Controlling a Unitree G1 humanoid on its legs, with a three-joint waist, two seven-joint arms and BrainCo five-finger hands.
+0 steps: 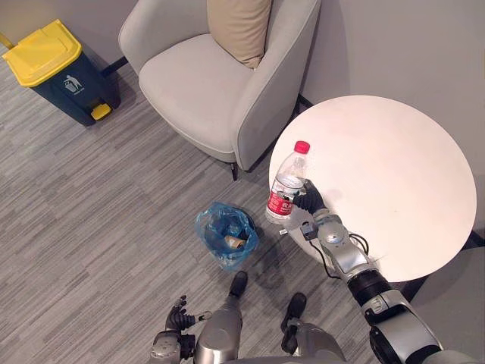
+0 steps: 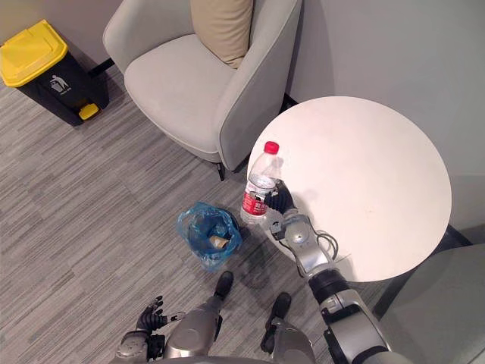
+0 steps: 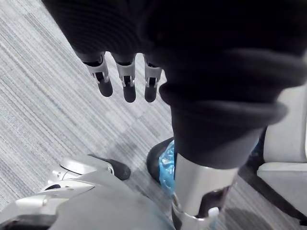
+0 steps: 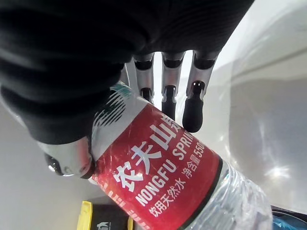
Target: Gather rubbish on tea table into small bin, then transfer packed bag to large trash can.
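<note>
At the left edge of the round white table [image 1: 394,174], our right hand [image 1: 311,203] holds a clear bottle [image 1: 286,186] upright, thumb and fingers curled round it. The bottle has a red cap and a red label with white writing. On the floor near the table stands the small bin [image 1: 226,235] with a blue bag and some rubbish inside. Our left hand [image 1: 178,315] hangs low, fingers loose, holding nothing. The big bin [image 1: 61,72] with a yellow lid stands well apart, beside the armchair [image 1: 204,83].
</note>
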